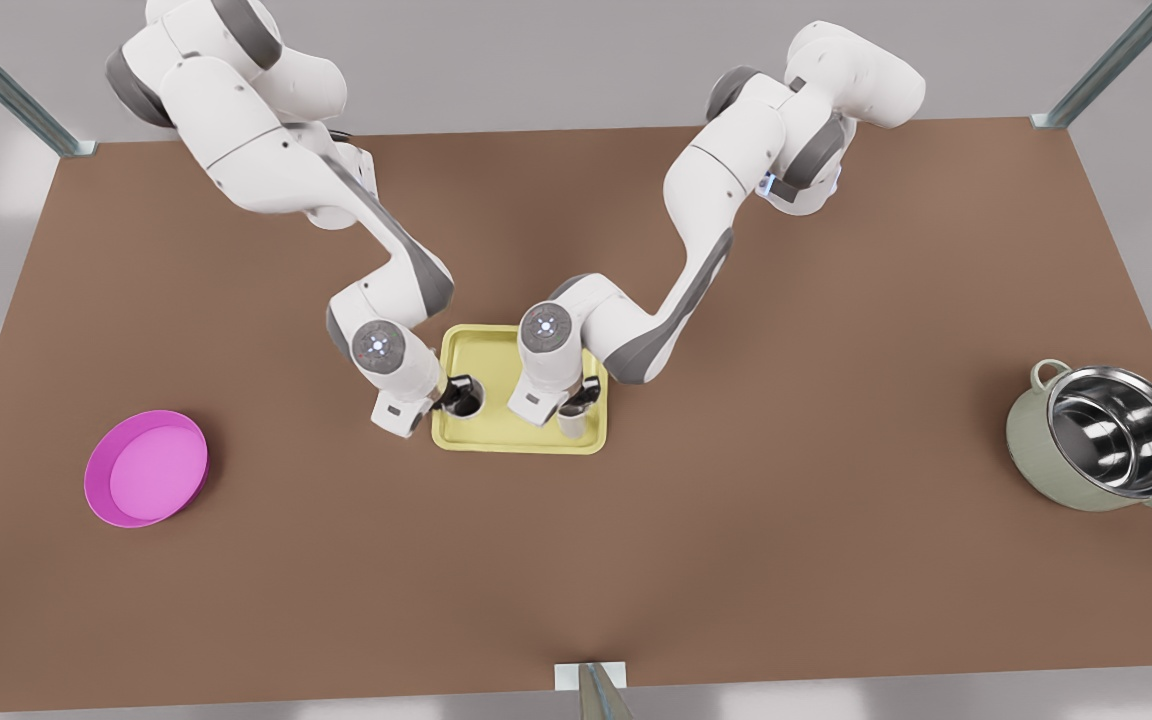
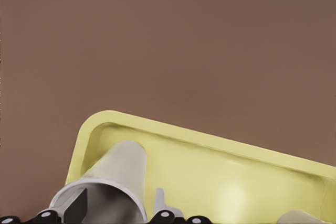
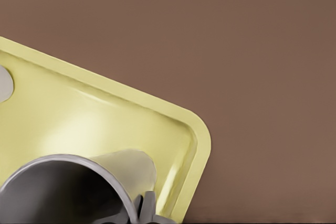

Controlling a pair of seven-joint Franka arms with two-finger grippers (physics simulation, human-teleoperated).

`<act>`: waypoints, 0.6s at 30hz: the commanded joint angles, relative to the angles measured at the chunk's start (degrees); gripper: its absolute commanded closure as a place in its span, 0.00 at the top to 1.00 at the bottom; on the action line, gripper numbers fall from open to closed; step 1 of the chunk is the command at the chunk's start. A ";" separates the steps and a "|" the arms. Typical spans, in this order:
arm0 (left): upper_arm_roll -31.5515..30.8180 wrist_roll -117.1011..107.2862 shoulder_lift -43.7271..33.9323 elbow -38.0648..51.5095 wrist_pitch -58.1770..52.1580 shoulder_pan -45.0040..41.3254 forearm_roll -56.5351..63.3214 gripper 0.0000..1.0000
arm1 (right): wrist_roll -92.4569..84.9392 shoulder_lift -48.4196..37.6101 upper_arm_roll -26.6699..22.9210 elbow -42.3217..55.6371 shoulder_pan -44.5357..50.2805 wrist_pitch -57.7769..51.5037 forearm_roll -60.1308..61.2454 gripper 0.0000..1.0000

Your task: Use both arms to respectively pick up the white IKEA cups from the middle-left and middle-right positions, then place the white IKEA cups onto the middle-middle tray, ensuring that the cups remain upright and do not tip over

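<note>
I see the broad matte brown desk point(image 1: 836, 520) carrying a pale yellow, round-cornered plastic tray point(image 1: 481, 345) with a low rim, presumably there to keep cups from sliding off. Both small off-white tapered cups are upright over it: the left cup point(image 1: 466, 396) at the tray's edge on the front view's left, the right cup point(image 1: 570, 421) near the opposite corner. The left tool point(image 1: 457, 392) is open around its cup's wall, and the right tool point(image 1: 582, 394) pinches its cup's smooth wall at the rim.

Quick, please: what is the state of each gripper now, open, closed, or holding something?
Left gripper: open, with one finger inside a white cup over the tray.
Right gripper: closed on the other white cup, over the same tray.
</note>
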 commanded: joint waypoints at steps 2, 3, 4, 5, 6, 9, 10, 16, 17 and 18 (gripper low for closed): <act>0.00 -14.34 -0.23 0.18 -0.09 0.50 0.03 1.00 | 20.92 -0.73 0.02 -2.48 0.13 7.56 -0.48 0.21; -0.08 -14.25 -0.32 0.18 -0.09 1.11 -0.05 1.00 | 20.92 -0.55 0.02 -2.66 0.22 8.35 -0.48 0.21; -0.08 -14.16 -0.41 0.18 -0.18 1.64 -0.14 1.00 | 20.92 -0.29 0.02 -2.83 0.31 9.32 -0.48 0.21; -0.17 -14.07 -1.72 0.18 -0.36 1.99 -0.14 1.00 | 20.84 0.07 0.02 -3.01 0.31 10.72 -0.48 0.21; -0.26 -14.07 -1.99 0.27 -1.58 2.08 -0.67 1.00 | 20.84 0.59 0.02 -3.01 0.22 11.25 -0.57 0.21; -0.17 -10.29 -10.76 2.29 -20.47 2.95 -0.93 1.00 | 20.84 1.73 -0.07 -3.45 -0.13 12.48 -0.57 0.21; -0.61 -6.70 -18.94 2.56 -31.45 7.61 -3.74 1.00 | 20.84 1.82 -0.07 -3.54 -0.13 12.57 -0.57 0.21; -0.44 53.51 -38.26 -14.97 -34.33 39.78 1.44 1.00 | 20.66 2.00 -0.07 -3.54 -0.31 11.96 -0.57 1.00; 1.32 53.78 -43.04 -26.36 -25.84 39.00 1.18 1.00 | 20.66 2.00 -0.07 -3.54 -0.31 11.96 -0.57 1.00; 1.32 52.98 -41.89 -26.01 -30.32 39.26 -0.49 1.00 | 20.66 2.00 -0.07 -3.54 -0.31 11.96 -0.57 1.00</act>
